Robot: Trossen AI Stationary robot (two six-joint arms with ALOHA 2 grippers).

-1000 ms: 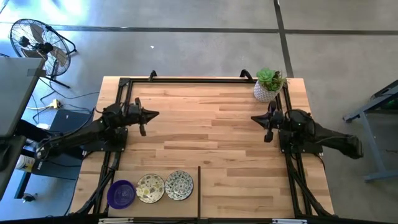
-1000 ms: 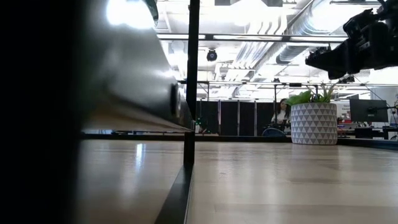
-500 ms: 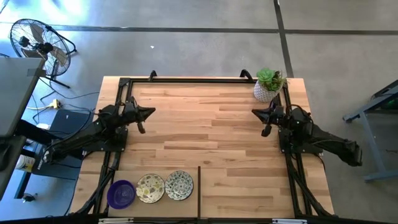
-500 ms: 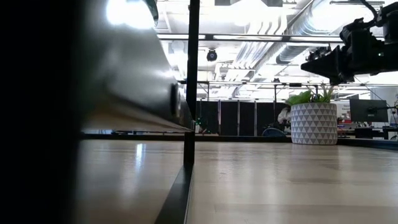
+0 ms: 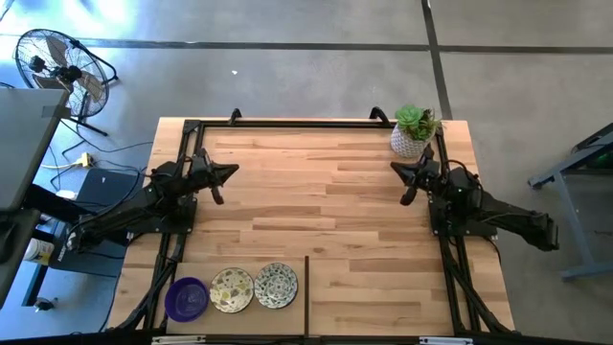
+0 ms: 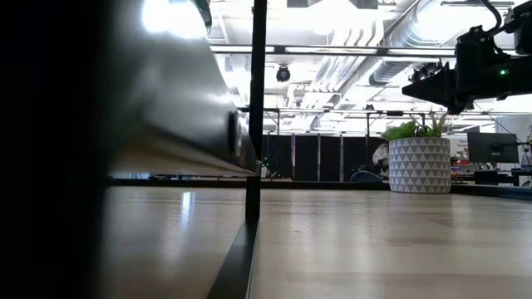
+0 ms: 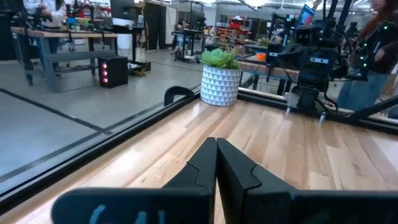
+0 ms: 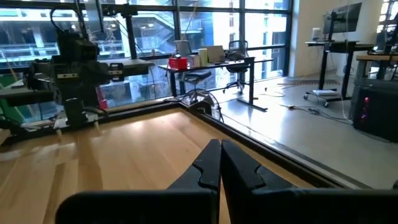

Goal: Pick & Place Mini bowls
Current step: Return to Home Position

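Three mini bowls sit in a row on the table's near left corner: a purple one (image 5: 187, 297), a cream patterned one (image 5: 231, 289) and a cream one with green pattern (image 5: 276, 285). Each rests on its base. My left gripper (image 5: 233, 172) hovers shut at the table's left side, pointing level toward the right; its closed fingertips (image 7: 216, 142) hold nothing. My right gripper (image 5: 396, 170) hovers shut at the right side, pointing level toward the left, also with nothing between its fingertips (image 8: 221, 144). Both are far from the bowls.
A white patterned pot with a green plant (image 5: 412, 134) stands at the far right corner, just beyond my right gripper. A black divider strip (image 5: 306, 292) runs up from the near edge beside the bowls. A black frame (image 5: 287, 122) lines the table's edges.
My right gripper has swung a little toward the far edge and tipped up to level. My left gripper has drawn back slightly toward the left edge. Both stay shut. The bowls have not moved.
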